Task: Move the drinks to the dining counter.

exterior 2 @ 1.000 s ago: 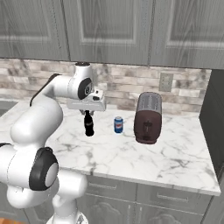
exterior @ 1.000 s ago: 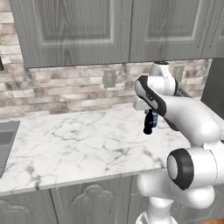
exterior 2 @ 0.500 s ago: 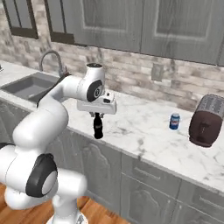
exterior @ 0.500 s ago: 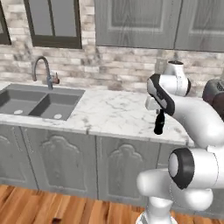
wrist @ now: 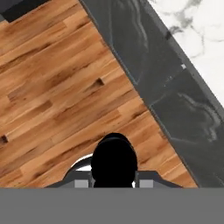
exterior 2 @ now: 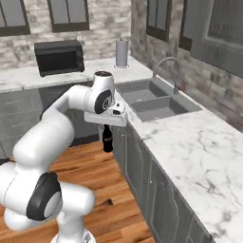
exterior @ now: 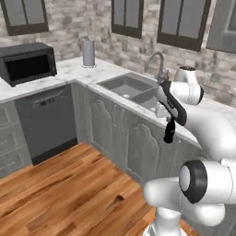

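Observation:
A small glossy black bottle [exterior: 169, 134] hangs upright over the wooden floor, just off the front edge of the marble worktop. My gripper [exterior: 170, 121] is shut on its neck from above. From the right base view the bottle [exterior 2: 107, 139] hangs below the gripper [exterior 2: 107, 127], in front of the grey cabinet doors. Looking down in the hand view, the bottle's round black top [wrist: 113, 161] sits between the tips of the gripper [wrist: 113, 182]. The dining counter is out of view.
A marble worktop [exterior 2: 190, 142] with a sink [exterior: 133, 87] and a faucet [exterior: 154, 62] runs along the brick wall. A microwave [exterior: 27, 62] and a paper towel roll [exterior: 88, 52] stand near the corner. Below are a dishwasher [exterior: 46, 120] and open wooden floor [exterior: 60, 184].
The whole picture has shifted as the base turned away from the worktop: the sink corner, microwave and floor came into view. The bottle has stayed in the shut gripper.

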You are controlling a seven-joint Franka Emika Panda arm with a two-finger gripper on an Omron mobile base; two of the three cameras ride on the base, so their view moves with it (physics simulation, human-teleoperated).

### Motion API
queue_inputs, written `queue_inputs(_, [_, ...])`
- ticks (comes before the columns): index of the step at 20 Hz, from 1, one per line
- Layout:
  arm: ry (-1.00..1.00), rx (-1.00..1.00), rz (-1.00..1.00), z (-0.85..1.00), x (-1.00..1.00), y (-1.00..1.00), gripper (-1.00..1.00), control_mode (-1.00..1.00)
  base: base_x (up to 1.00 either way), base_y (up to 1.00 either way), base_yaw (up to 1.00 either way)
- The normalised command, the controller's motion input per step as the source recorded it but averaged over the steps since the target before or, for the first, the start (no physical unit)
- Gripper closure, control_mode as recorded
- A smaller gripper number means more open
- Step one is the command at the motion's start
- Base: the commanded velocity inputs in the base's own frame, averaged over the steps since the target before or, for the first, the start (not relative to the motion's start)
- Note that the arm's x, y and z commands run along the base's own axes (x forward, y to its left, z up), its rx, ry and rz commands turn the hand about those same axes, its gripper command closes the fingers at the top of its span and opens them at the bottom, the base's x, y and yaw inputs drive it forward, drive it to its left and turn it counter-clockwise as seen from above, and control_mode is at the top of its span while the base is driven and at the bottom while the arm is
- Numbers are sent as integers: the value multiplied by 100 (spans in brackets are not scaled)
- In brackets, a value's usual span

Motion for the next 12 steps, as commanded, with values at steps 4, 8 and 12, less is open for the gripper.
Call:
queue_inputs(4, [0, 0, 0, 0, 0, 0, 100, 100, -13, 0, 100])
queue_inputs(8, [0, 0, 0, 0, 0, 0, 100, 100, -3, 0, 100])
queue_inputs(12, [0, 0, 0, 0, 0, 0, 100, 100, -1, 0, 100])
